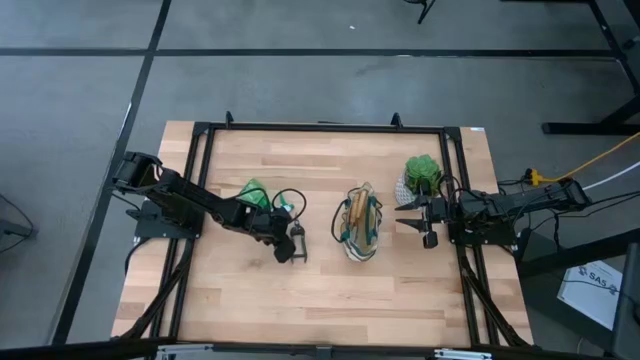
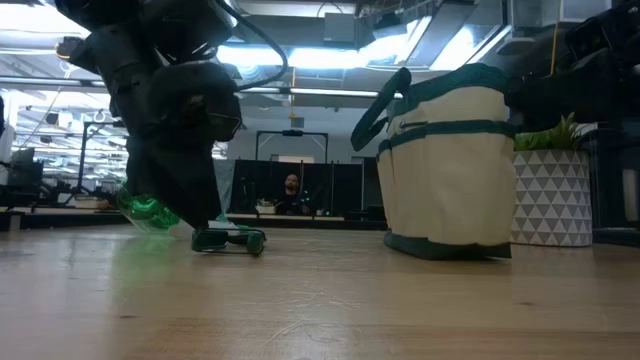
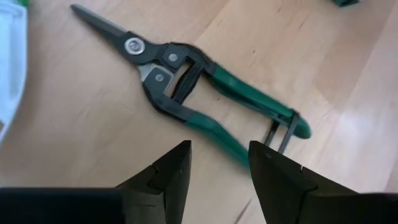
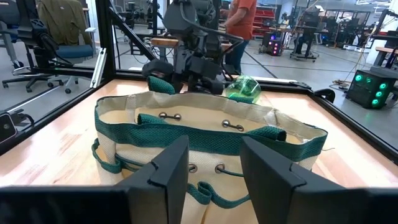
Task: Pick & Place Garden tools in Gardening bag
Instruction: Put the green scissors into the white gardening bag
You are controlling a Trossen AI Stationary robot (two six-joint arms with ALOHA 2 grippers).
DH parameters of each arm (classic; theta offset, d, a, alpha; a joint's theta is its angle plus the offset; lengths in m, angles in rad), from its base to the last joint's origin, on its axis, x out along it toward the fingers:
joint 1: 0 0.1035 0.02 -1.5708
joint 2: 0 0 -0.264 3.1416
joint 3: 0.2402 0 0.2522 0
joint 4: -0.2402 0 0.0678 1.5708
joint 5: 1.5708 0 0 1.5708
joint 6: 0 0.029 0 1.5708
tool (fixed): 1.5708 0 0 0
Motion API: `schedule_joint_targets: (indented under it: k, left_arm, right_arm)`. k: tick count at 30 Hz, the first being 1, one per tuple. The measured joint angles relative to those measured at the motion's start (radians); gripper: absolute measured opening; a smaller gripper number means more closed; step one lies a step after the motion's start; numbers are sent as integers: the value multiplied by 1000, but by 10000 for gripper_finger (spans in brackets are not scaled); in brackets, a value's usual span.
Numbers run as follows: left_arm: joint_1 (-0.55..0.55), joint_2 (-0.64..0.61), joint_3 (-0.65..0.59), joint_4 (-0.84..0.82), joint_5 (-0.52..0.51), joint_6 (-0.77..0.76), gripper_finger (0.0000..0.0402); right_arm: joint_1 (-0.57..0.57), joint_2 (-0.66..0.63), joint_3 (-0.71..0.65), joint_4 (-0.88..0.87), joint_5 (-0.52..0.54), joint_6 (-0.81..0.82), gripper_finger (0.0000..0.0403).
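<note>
The pruning shears (image 3: 186, 81), with dark blades and green handles, lie flat on the table, left of the bag; the low view shows them too (image 2: 230, 240). My left gripper (image 3: 219, 165) hovers open just above their handle end (image 3: 273, 115), pointing steeply down and touching nothing; the high view places it there (image 1: 292, 246). The green spray bottle (image 1: 255, 192) lies on the table behind that arm. The beige gardening bag (image 1: 360, 228) with green trim stands upright mid-table. My right gripper (image 4: 214, 165) waits open and level, right of the bag (image 4: 205, 134).
A green plant in a white patterned pot (image 1: 420, 178) stands at the far right, close behind my right gripper. A black frame (image 1: 320, 128) runs around the table. Bare wood lies along the near edge (image 1: 320, 300). A person stands in the room beyond.
</note>
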Motion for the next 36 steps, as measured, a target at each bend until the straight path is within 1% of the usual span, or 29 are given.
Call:
schedule_joint_targets:
  k: [7,13,16,21,27,29,33,36]
  left_arm:
    - [3,33,2,43,9,-75,157]
    - [3,80,5,56,23,-93,157]
    - [3,95,7,55,31,-68,157]
    - [3,85,10,22,40,52,146]
    - [3,81,95,-238,40,278,101]
    - [3,82,118,-304,25,347,84]
    - [2,83,125,-313,24,465,58]
    - [2,83,125,-310,22,567,47]
  right_arm:
    - [0,0,0,0,0,0,146]
    - [0,0,0,0,0,0,146]
    - [0,0,0,0,0,0,146]
    - [0,0,0,0,0,0,146]
    - [0,0,0,0,0,0,146]
    - [0,0,0,0,0,0,146]
    - [0,0,0,0,0,0,146]
    - [0,0,0,0,0,0,146]
